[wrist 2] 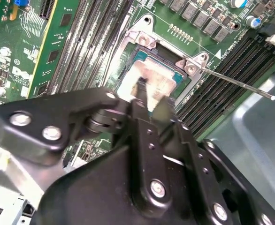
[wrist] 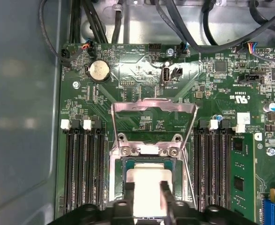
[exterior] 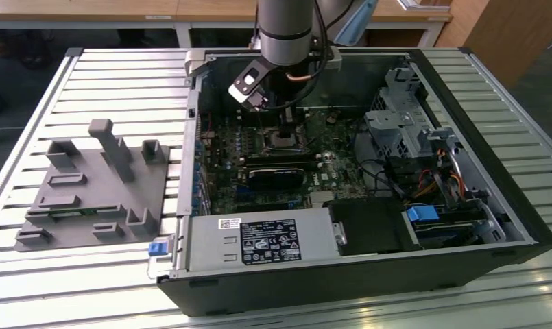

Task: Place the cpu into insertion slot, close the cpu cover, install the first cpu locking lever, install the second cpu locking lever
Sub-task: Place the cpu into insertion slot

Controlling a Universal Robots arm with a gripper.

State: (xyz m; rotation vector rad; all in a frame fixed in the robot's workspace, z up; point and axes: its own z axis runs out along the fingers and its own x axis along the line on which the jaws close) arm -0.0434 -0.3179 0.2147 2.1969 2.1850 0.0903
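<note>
Your gripper point(wrist: 147, 194) has its fingers over the cpu point(wrist: 146, 180), right in the slot point(wrist: 147, 161); cover point(wrist: 154, 106) is lying flipped open beside it; lever point(wrist 2: 240, 85) is sticking out unlatched.

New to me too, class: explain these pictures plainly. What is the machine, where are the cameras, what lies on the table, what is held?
A grey robot arm reaches into an open black computer case on a slatted metal table, beside a grey plastic holder block. The exterior view looks on from outside; both wrist views ride on the arm. Its black gripper sits over the small silver-grey square cpu at the insertion slot. The thin silvery cpu cover is swung open. Whether the chip is gripped cannot be told.
</note>
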